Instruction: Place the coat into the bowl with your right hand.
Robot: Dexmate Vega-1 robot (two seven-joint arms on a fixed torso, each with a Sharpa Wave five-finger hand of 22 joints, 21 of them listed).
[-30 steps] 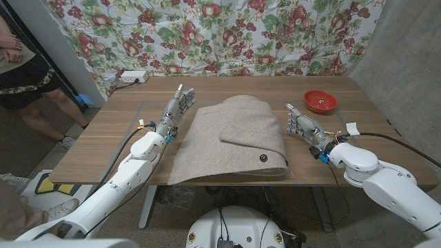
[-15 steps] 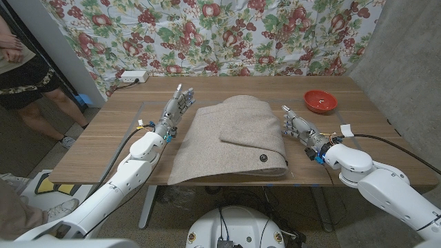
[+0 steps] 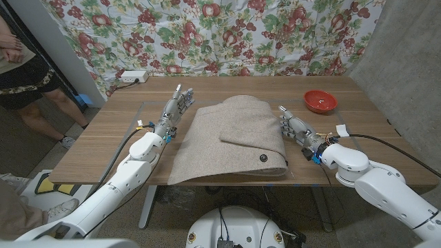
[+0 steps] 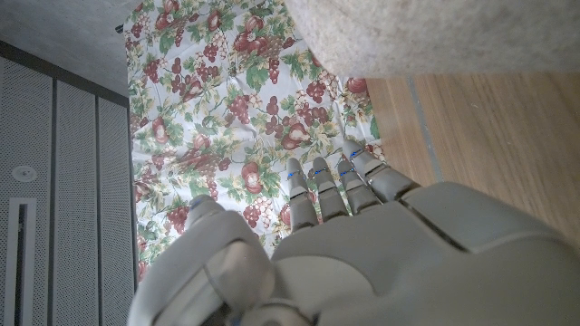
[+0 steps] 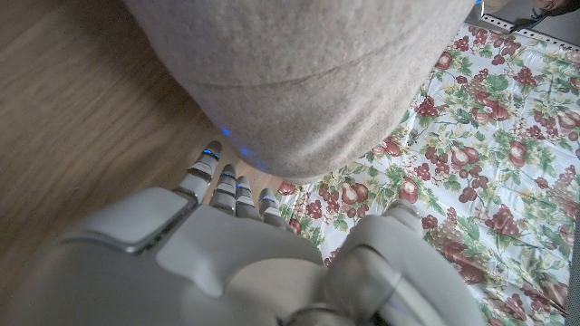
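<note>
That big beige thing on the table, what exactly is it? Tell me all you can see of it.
It is a coat, folded into a broad flat bundle, in a beige, woolly-looking fabric. One dark button shows near its front right corner. It lies in the middle of the wooden table, its front edge at the table's near edge. The right hand is right at its right edge; contact is unclear. The left hand stands apart from it.

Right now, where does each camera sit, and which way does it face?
Head view: on the robot's head, looking down at the table; left hand, right hand, both arms.
Left wrist view: behind the left hand, facing the floral cloth.
Right wrist view: behind the right hand, facing the coat.
All share the coat.
</note>
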